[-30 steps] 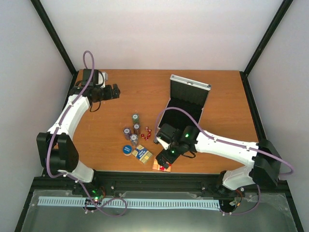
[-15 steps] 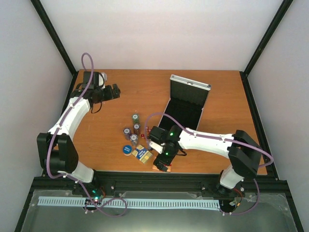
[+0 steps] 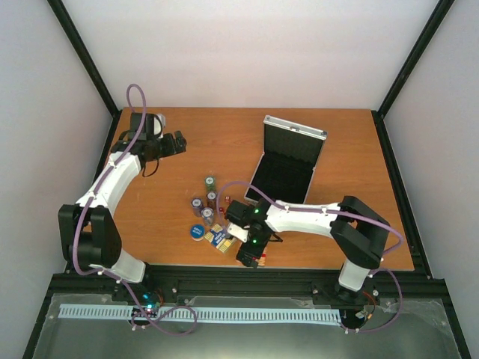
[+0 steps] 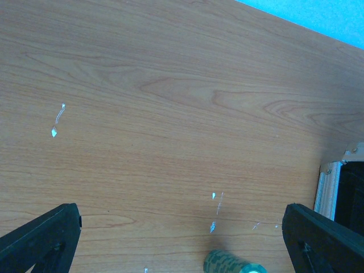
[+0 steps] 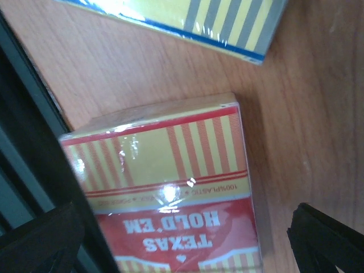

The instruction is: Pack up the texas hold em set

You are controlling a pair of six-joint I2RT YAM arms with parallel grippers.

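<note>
Texas hold em red card box (image 5: 165, 187) sits ungrasped between the spread fingers of the right gripper (image 5: 182, 242). Next, I'd say: clench, lift. Left gripper (image 3: 178, 142) gapes, upper left.

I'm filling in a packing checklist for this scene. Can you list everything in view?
Case: one, silver with black lining, open, far right-centre of the table.
Chip stacks: four, green and darker colours, table centre.
Dice: a few, red, just right of the chips; exact count unclear.
Disc: one, blue, on the near side of the chips.
Blue-yellow card box: one, right of the disc.
Red-yellow card box: one, at the near table edge.
Table: one, orange-brown wood.
Left arm: white, far left, jaws open over bare wood.
Right arm: white, reaching left, jaws open around the red-yellow card box.
</note>
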